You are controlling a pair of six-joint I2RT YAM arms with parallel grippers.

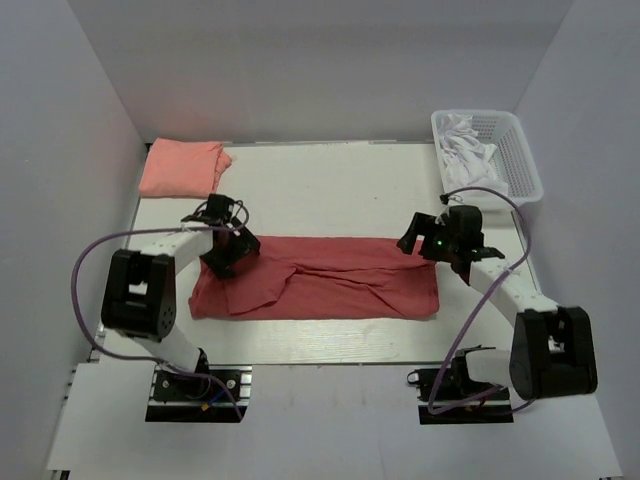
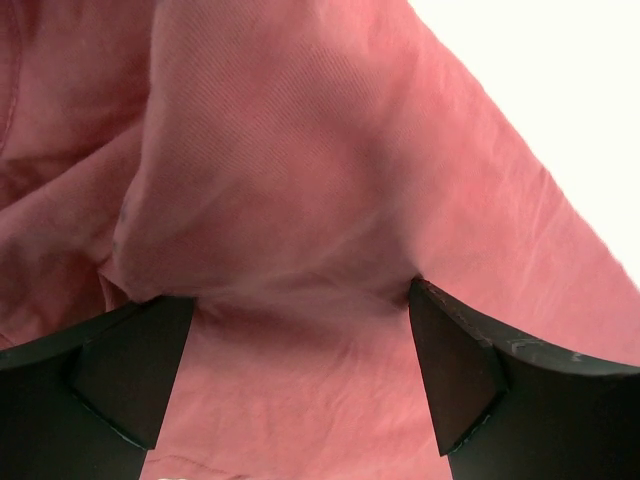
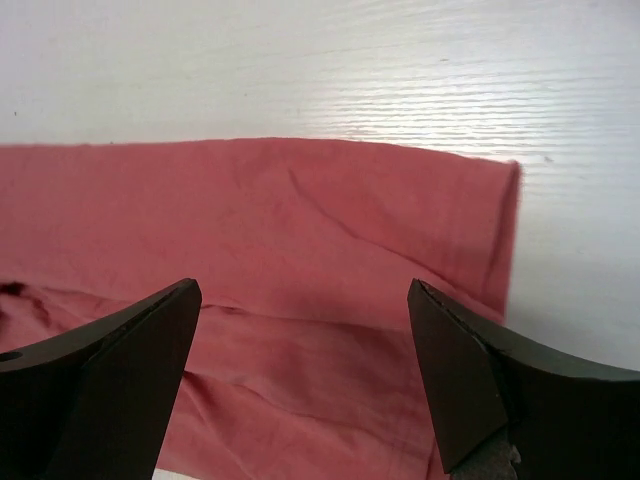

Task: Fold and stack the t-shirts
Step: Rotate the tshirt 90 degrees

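Here, both pairs of jaws stand spread over the brick-red t-shirt (image 1: 330, 285). Uneven pinches could skew its next fold.

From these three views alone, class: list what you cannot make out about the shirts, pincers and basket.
1. Top view: the left pincer is masked by its own wrist, so contact with the red t-shirt is unclear.
2. Left wrist view: the shirt is cut off by the frame edges; which part this is, cannot tell.
3. Top view: the white cloth in the basket is too small and bunched to identify.
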